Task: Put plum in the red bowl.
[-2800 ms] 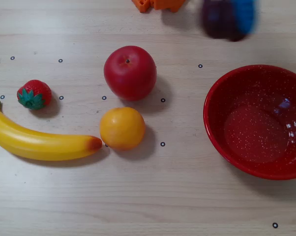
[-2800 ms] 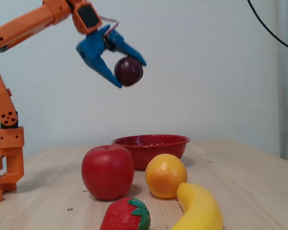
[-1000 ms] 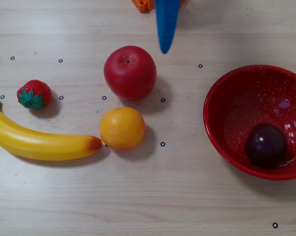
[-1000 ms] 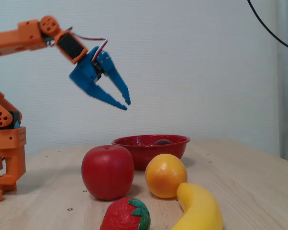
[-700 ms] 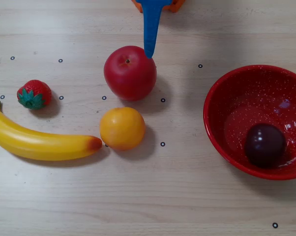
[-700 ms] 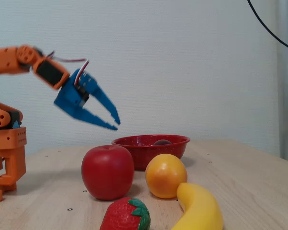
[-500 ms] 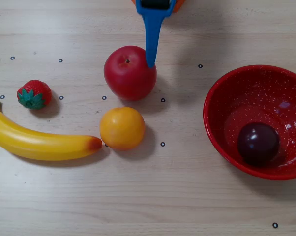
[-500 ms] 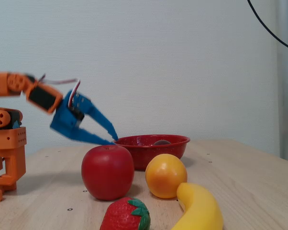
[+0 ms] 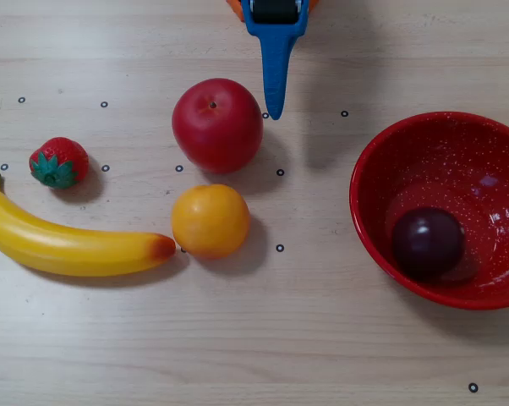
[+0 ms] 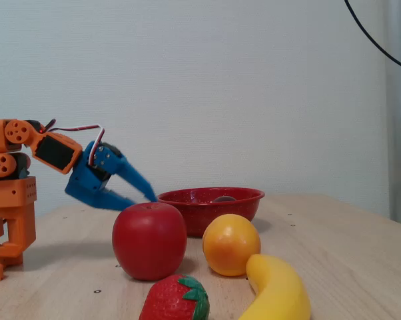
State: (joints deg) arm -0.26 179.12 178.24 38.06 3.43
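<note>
The dark purple plum [image 9: 429, 242] lies inside the red speckled bowl [image 9: 381, 152] at the right of the overhead view. In the fixed view the bowl [image 10: 187, 200] stands behind the fruit, and only a dark sliver of the plum [image 10: 222, 199] shows over its rim. My blue gripper [image 9: 274, 112] reaches in from the top edge, beside the upper right of the red apple and well left of the bowl. In the fixed view the gripper [image 10: 149, 199] hangs above the table with its jaws converging to a point and nothing between them.
A red apple [image 9: 217, 124], an orange [image 9: 210, 221], a banana [image 9: 68, 244] and a strawberry [image 9: 58, 162] lie left of the bowl. The arm's orange base [image 10: 10, 193] stands at the left of the fixed view. Small black markers dot the wooden table.
</note>
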